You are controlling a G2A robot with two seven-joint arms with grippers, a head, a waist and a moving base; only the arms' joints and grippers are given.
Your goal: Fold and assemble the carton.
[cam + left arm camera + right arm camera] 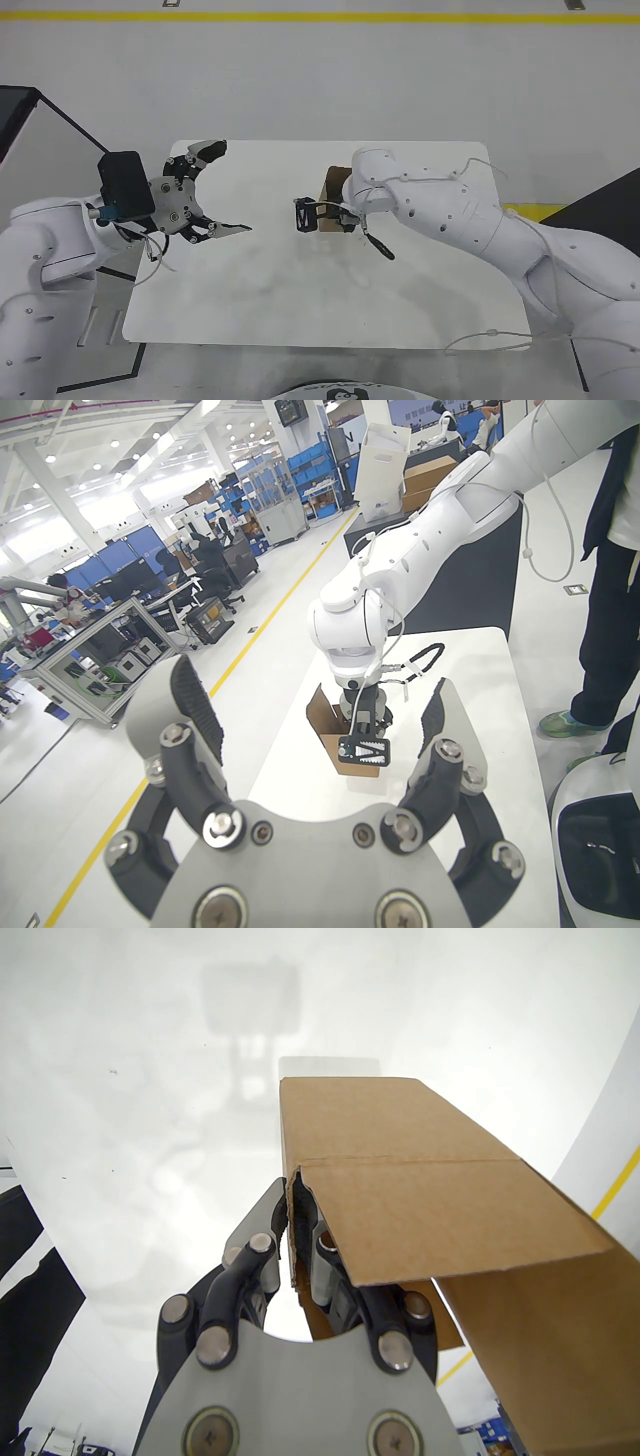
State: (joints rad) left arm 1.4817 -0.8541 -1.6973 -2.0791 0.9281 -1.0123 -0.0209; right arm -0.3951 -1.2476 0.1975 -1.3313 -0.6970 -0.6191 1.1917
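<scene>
Two-armed, grips one wall of the brown carton point(332, 185) in the right pincer point(314, 215) near the counter's point(300, 300) middle and holds the left pincer point(229, 190) spread wide, empty, well apart.

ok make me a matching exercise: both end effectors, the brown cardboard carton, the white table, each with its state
1 left end effector
2 right end effector
3 brown cardboard carton
4 white rectangular table

A bears the carton
B shut on a carton wall
C open, holding nothing
D top unclosed, one flap up

Pairs: 1-C, 2-B, 3-D, 4-A
</scene>
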